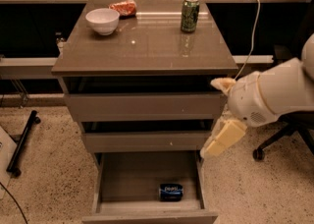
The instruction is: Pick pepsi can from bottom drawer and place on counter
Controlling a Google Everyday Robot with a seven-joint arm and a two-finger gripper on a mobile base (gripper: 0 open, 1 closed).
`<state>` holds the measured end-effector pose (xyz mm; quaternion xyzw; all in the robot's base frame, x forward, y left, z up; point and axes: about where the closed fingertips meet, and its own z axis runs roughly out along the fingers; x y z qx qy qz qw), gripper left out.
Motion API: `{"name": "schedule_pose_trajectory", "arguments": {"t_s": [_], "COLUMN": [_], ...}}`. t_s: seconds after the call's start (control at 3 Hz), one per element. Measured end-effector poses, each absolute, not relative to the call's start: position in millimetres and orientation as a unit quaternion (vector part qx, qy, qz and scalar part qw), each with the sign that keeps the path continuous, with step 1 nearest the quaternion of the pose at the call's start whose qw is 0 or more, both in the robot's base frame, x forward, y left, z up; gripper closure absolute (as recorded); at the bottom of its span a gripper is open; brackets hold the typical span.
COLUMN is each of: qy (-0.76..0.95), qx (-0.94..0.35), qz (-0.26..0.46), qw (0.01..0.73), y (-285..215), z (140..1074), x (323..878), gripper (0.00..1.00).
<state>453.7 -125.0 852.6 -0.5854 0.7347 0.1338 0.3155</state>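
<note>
Pepsi can (171,191) lies on its side in the open bottom drawer (130,174), toward the front right. On the tabletop (147,46) we see a white bowl (102,20), a red snack bag (123,8) just behind it, then an upright green can (190,14). Our pincer (222,139) hangs beside the middle drawer (142,141); it is released.

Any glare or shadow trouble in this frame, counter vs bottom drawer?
Camera view: the counter is glossy, with a bright glare streak at the back and a mirror image of the green can; the bottom drawer is dim, yet the pepsi can lettering reads; the gripper, right of the drawer fronts, is well lit.
</note>
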Motion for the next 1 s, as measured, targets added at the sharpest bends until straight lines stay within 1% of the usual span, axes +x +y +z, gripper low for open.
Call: {"name": "schedule_pose_trajectory", "arguments": {"t_s": [0.67,1.0], "qy": [0.714,0.707], "qx": [-0.589,-0.588], "qz": [0.215,0.241], "qw": [0.310,0.309], "y": [-90,-82], "z": [768,710], "x": [464,473], "gripper": [0.00,0.00]}}
